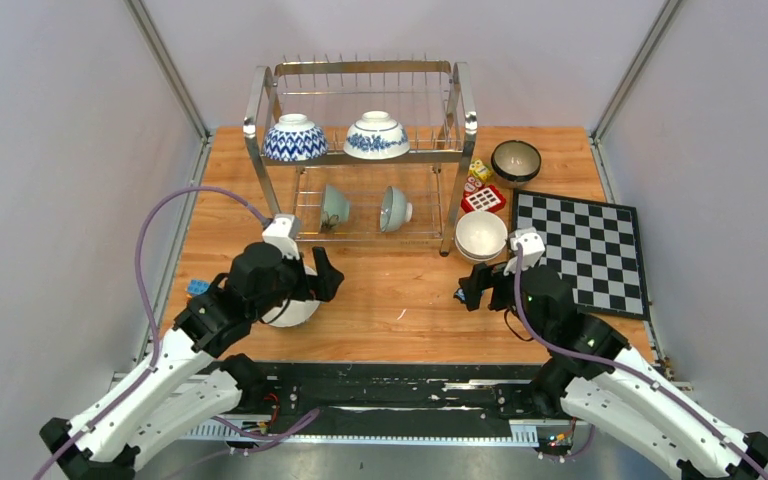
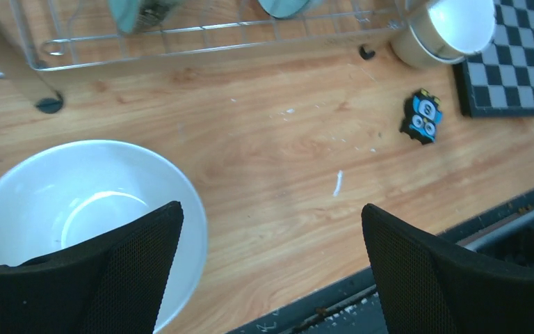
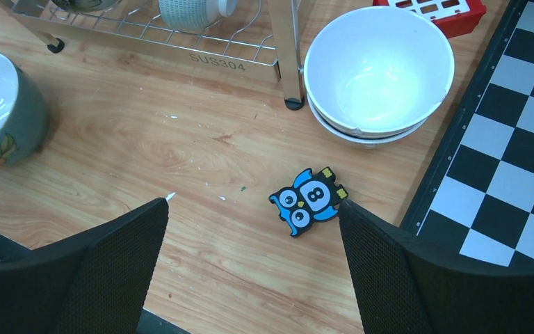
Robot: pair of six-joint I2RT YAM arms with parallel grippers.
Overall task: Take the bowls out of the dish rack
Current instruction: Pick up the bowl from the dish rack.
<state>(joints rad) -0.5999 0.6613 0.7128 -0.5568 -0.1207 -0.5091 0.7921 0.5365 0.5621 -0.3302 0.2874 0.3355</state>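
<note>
While both arms hang well above the table [image 1: 400,300], neither holds anything. The left gripper [image 2: 271,212] has its jaws spread wide, one finger over the rim of a white-lined bowl [image 2: 76,209] standing in front of the dish rack [image 1: 360,150]. The right gripper [image 3: 250,207] is equally wide, above the owl block [image 3: 308,200]. Rack holds four bowls — two blue-and-white bowls [image 1: 293,138] upturned on top, two celadon bowls [image 1: 335,207] on their sides below. Stacked white bowls [image 1: 481,236] sit just right of the rack; dark bowl [image 1: 516,160] further back.

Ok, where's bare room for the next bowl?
Bare tabletop in front of the steel wire dish rack, between the white bowl under the left gripper and the owl tile. Crowded right of it: stacked white bowls, chessboard.
</note>
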